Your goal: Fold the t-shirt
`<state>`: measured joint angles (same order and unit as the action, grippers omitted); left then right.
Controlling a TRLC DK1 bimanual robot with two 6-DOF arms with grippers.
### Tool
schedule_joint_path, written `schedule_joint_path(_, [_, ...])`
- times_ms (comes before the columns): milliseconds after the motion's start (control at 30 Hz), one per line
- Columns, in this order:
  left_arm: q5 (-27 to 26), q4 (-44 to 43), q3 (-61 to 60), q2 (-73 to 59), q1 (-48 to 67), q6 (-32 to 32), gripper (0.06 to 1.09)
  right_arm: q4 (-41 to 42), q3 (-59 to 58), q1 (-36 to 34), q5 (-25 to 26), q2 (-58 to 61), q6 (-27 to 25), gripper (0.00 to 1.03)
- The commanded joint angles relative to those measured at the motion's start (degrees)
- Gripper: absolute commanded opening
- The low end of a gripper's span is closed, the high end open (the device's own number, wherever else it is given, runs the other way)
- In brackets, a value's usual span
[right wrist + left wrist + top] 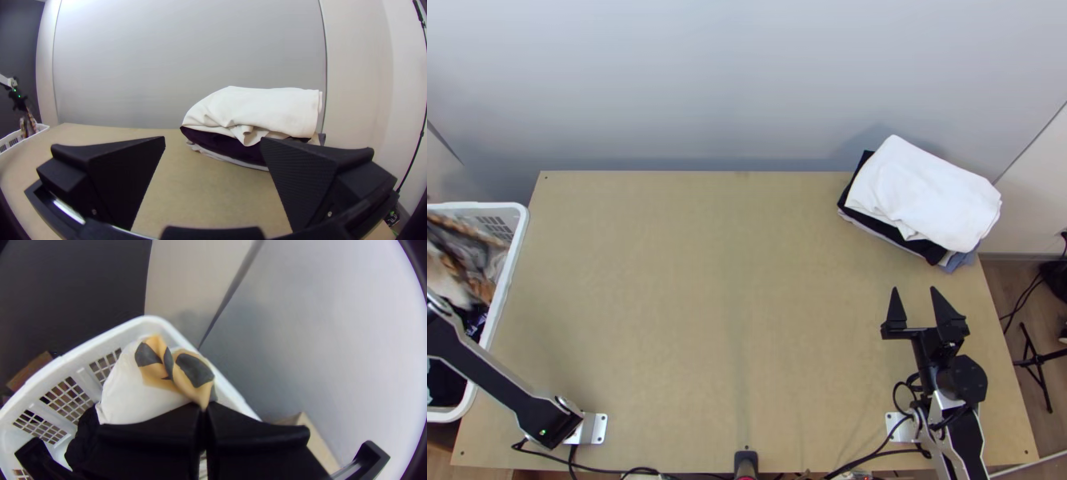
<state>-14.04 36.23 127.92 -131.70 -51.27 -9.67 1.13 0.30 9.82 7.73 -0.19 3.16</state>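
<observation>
Nearest to me, at the bottom of the left wrist view, the left gripper had its broad black fingers pressed together on a patterned cloth, tan with dark grey patches. The cloth was bunched and hung down over a white plastic basket with slotted walls, at the left edge of my light wooden worktop. It was too crumpled for me to tell whether it was the t-shirt. Inside the basket lay a black cloth. On my other side, the right gripper held its fingers wide apart with nothing between them, above the right part of the worktop, tips pointing toward its far edge. Beyond those tips, at the far right corner, sat a stack of folded clothes: a thick white piece lay on top, with a dark purple-black piece under it, then a pale layer, and a bit of blue cloth poked out near the right end.
</observation>
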Motion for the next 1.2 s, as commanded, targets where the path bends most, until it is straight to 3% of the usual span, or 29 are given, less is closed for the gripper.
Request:
schedule_joint_path(0, [-6.87,6.75,-5.57,22.01,1.7,-1.67,0.09,0.02,0.06,0.02,0.01,0.01,0.01,0.99])
schedule_joint_path(333, [-9.34,6.49,-23.68,50.58,8.29,3.7,0.09,0.02,0.06,0.02,0.01,0.01,0.01,0.99])
schedule_joint_path(633, [-8.98,2.36,-42.93,73.78,28.06,6.07,0.09,0.02,-0.03,0.02,0.01,0.01,0.01,0.99])
schedule_joint_path(733, [-4.94,1.57,-47.94,78.09,39.84,6.07,0.09,0.02,0.06,0.02,0.01,0.01,0.01,0.99])
schedule_joint_path(1000, [13.34,-2.13,-56.99,79.4,73.59,6.24,0.09,0.02,0.06,0.02,0.01,0.01,0.01,0.99])
schedule_joint_path(1167, [19.58,-6.43,-63.49,75.36,89.32,6.42,0.09,0.02,0.06,0.02,0.01,0.01,0.01,0.99])
